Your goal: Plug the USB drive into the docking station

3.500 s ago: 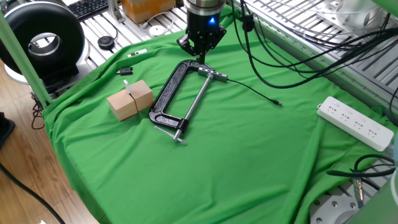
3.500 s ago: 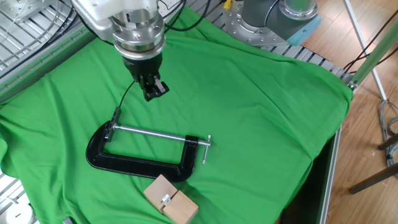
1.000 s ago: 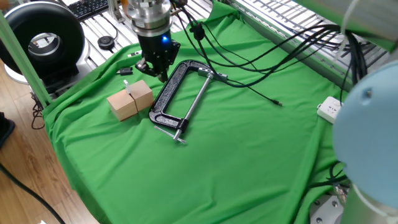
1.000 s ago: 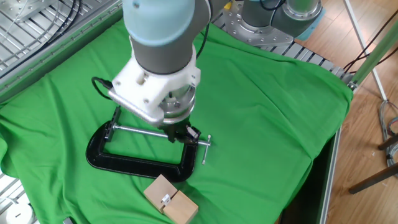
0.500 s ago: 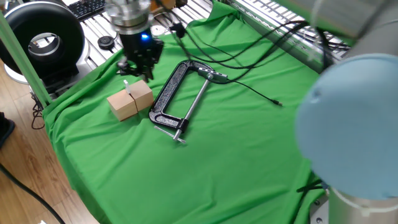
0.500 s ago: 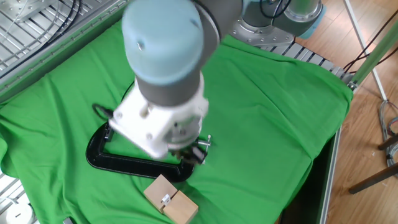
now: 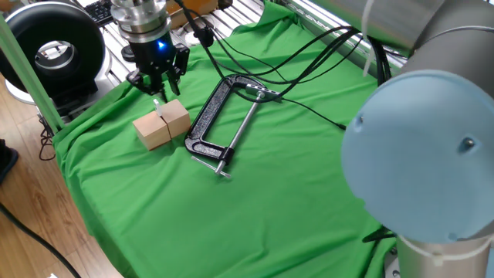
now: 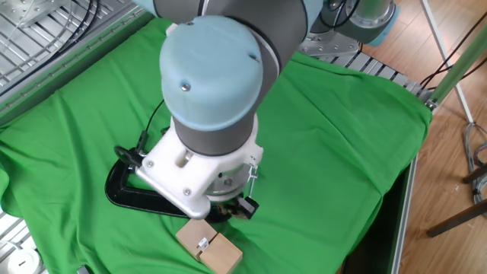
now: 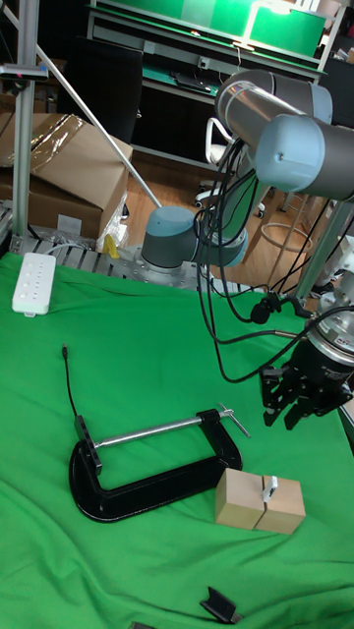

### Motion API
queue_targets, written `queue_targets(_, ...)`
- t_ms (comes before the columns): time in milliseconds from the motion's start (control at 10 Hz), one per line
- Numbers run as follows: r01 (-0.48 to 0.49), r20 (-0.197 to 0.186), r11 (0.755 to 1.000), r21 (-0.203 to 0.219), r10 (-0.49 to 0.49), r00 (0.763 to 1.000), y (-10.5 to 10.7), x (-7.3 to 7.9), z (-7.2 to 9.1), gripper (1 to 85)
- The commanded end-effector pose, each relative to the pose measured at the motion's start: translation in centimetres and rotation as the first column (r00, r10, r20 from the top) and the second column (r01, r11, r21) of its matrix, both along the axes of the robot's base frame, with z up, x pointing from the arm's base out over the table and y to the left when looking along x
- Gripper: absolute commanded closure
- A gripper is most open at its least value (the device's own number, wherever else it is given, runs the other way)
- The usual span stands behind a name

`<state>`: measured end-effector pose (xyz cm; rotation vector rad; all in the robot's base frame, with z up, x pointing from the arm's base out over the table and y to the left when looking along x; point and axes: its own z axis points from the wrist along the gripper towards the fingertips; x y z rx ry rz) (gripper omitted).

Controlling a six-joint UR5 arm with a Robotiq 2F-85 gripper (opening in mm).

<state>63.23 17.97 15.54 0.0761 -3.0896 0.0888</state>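
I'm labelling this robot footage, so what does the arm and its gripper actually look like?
The arm has silver-grey tubes and pale blue joint caps. The gripper is black with dark fingers, below a ribbed silver wrist with a blue light. Black cables loop alongside it.

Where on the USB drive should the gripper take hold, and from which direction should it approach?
Probably the upper end, from above. The USB drive stands upright in the slot between the two wooden blocks, so only its top part sticks out; its lower part is hidden between them. The gripper hovers above it with its jaws open, so a straight descent seems suitable.
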Motion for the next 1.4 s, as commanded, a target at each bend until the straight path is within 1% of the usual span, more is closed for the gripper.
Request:
queue_targets(0, 0.003, 0.000, 0.999, 0.052, -0.003, 1.000, 1.5, 0.2, 0.1, 51.7)
queue_targets(100, 0.017, 0.017, 0.998, 0.061, -0.018, 1.000, 2.1, 1.6, -0.8, 51.7)
queue_targets(200, 0.011, 0.075, 0.998, 0.058, -0.016, 0.997, 2.1, 4.1, -2.4, 52.0)
queue_targets(300, 0.007, 0.098, 0.997, 0.080, -0.015, 0.995, 2.7, 5.2, -3.6, 50.7)
queue_targets(400, 0.010, 0.095, 0.997, 0.080, -0.018, 0.995, 3.0, 5.6, -4.2, 50.3)
queue_targets(500, 0.009, 0.105, 0.999, 0.039, -0.013, 0.994, 2.2, 6.2, -4.2, 50.7)
queue_targets(600, -0.006, 0.113, 1.000, 0.013, 0.005, 0.994, 0.9, 6.1, -4.1, 52.7)
queue_targets(700, -0.011, 0.115, 1.000, 0.027, 0.008, 0.993, 0.5, 5.7, -4.3, 52.3)
queue_targets(800, 0.012, 0.118, 0.999, 0.039, -0.016, 0.993, 0.4, 5.4, -4.5, 51.7)
queue_targets(900, 0.025, 0.122, 0.999, 0.042, -0.030, 0.992, 0.1, 5.3, -4.6, 51.7)
queue_targets(1000, 0.029, 0.124, 0.998, 0.062, -0.037, 0.992, 0.1, 5.3, -4.4, 51.3)
queue_targets(1100, 0.045, 0.120, 0.996, 0.078, -0.054, 0.991, 0.4, 5.2, -4.4, 51.3)
queue_targets(1200, 0.062, 0.114, 0.993, 0.104, -0.074, 0.991, 1.1, 5.2, -4.8, 51.0)
queue_targets(1300, 0.079, 0.114, 0.990, 0.114, -0.092, 0.989, 1.4, 5.4, -5.3, 51.0)
